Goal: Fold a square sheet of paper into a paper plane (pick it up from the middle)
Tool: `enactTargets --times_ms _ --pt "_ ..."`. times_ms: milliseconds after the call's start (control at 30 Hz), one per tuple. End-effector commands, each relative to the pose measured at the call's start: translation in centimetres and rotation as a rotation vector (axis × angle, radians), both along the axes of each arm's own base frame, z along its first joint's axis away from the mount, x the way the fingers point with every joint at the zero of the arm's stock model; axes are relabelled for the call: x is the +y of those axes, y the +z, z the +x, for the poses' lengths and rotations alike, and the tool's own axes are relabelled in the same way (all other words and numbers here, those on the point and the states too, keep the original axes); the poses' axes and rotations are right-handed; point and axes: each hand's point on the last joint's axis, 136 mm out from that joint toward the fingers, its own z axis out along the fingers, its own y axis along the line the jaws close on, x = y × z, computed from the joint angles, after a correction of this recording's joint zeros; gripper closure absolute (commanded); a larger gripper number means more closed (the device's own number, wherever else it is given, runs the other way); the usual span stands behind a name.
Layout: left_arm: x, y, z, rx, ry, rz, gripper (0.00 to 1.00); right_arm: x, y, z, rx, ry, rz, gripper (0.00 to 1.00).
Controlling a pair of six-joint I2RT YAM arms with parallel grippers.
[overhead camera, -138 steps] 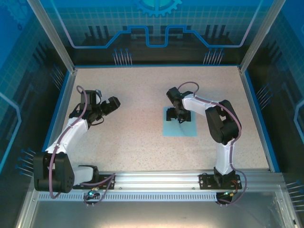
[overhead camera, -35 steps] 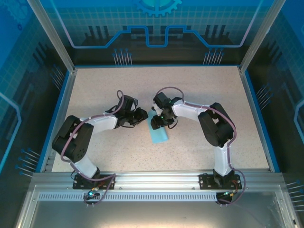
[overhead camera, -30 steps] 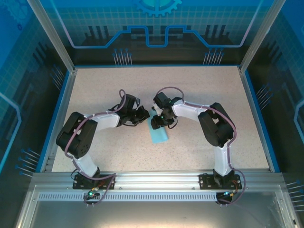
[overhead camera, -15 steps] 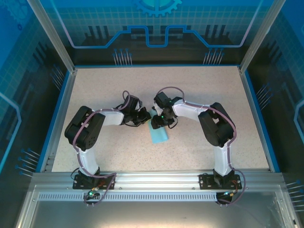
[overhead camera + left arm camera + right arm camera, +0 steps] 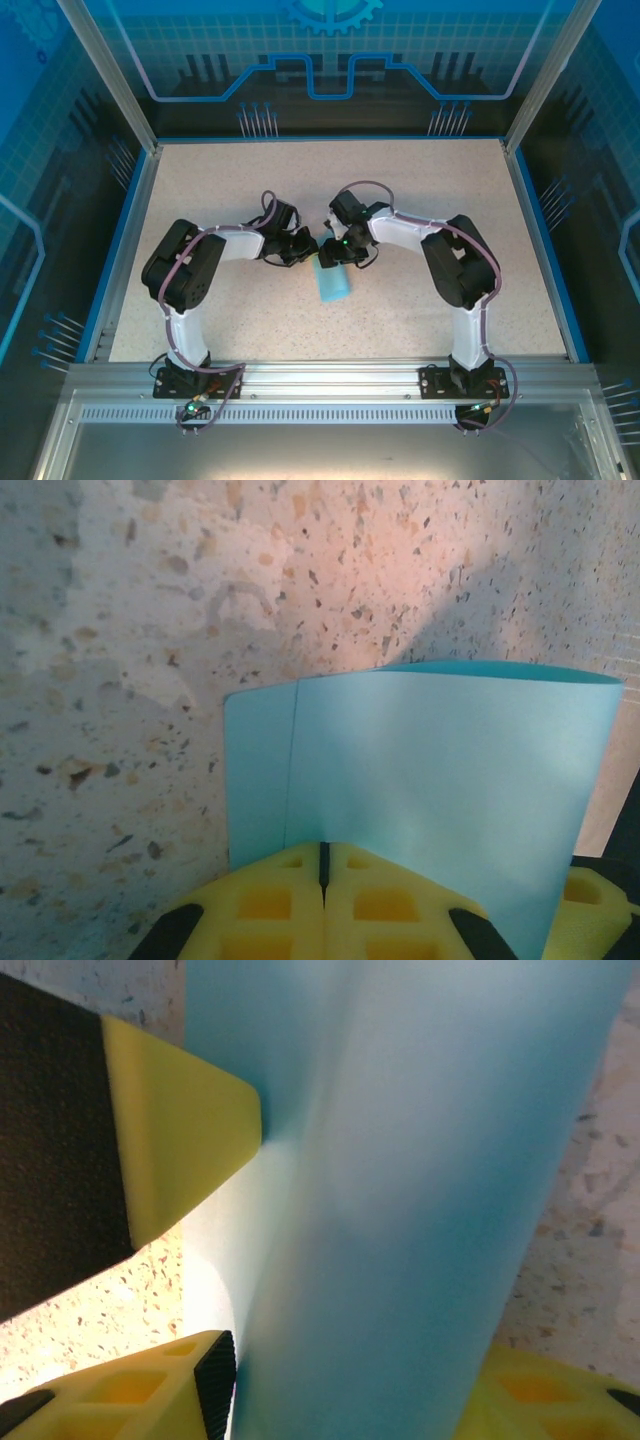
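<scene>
Centrally on the tabletop (image 5: 250,180), the right gripper (image 5: 332,256), partly open, has the lifted square sheet of paper (image 5: 335,285) between its fingers; the left gripper (image 5: 304,249), jaws together, holds its edge. We judge uneven pulling could skew the crease.

Cyan paper on speckled beige, with yellow and black at the fingers.

Your square sheet of paper (image 5: 430,780) is plain light blue, unprinted, with one thin darker line down its left side. It lies on a table (image 5: 250,180) of pinkish beige flecked with brown and black, bordered in blue. Your left gripper (image 5: 322,852) and right gripper (image 5: 333,254) have bright yellow pads on black backing. The arms (image 5: 410,232) are white with black joints and purple cables. The walls (image 5: 330,50) carry a blue grid and line pattern.
</scene>
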Motion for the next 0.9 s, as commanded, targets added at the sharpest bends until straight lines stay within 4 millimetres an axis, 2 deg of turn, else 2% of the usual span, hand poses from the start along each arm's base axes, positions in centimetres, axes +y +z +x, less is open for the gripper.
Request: enactTargets --times_ms 0,167,333,600,867 --pt "0.1 -1.4 -1.1 0.052 -0.029 0.037 1.0 -0.8 2.5 0.7 -0.02 -0.071 0.063 0.45" --pt "0.1 -1.3 -1.1 0.049 -0.032 0.038 1.0 -1.1 2.9 0.9 0.001 -0.081 0.113 0.45" --pt "0.0 -0.8 -1.0 0.037 -0.036 0.034 1.0 -0.8 1.7 0.6 0.055 -0.062 0.132 0.48" --pt "-0.1 0.9 -0.6 0.005 -0.044 0.027 1.0 -1.7 -0.3 0.6 0.085 -0.068 0.093 0.48" --pt "-0.1 1.4 -0.5 -0.001 -0.048 0.028 1.0 -1.8 -0.7 0.4 0.091 -0.06 0.091 0.46"
